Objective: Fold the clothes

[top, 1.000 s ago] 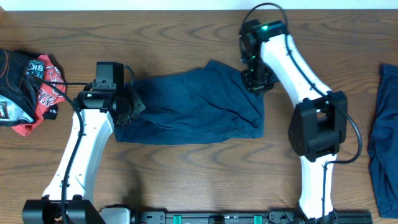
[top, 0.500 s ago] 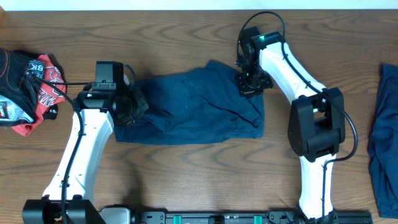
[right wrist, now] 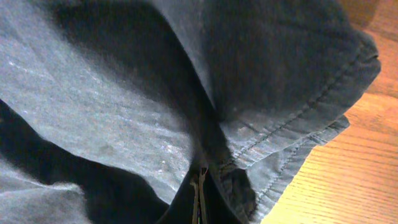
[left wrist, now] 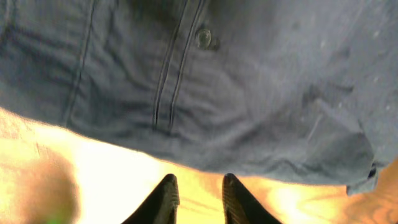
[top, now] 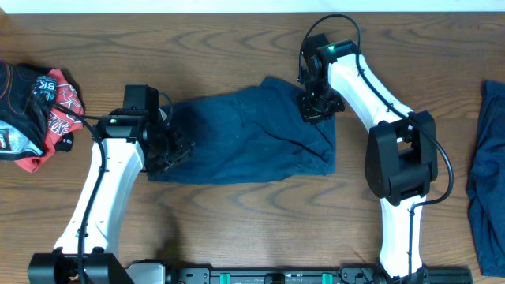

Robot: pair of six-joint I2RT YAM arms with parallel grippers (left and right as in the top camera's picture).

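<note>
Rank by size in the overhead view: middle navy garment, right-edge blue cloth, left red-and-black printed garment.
1. Navy garment.
2-3. Blue cloth and printed garment: similar visible area, both cropped by the frame, so unranked.

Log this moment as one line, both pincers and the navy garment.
left pincer: open, empty, over table beside navy garment | right pincer: shut on navy garment, far right corner | navy garment: spread on table
</note>
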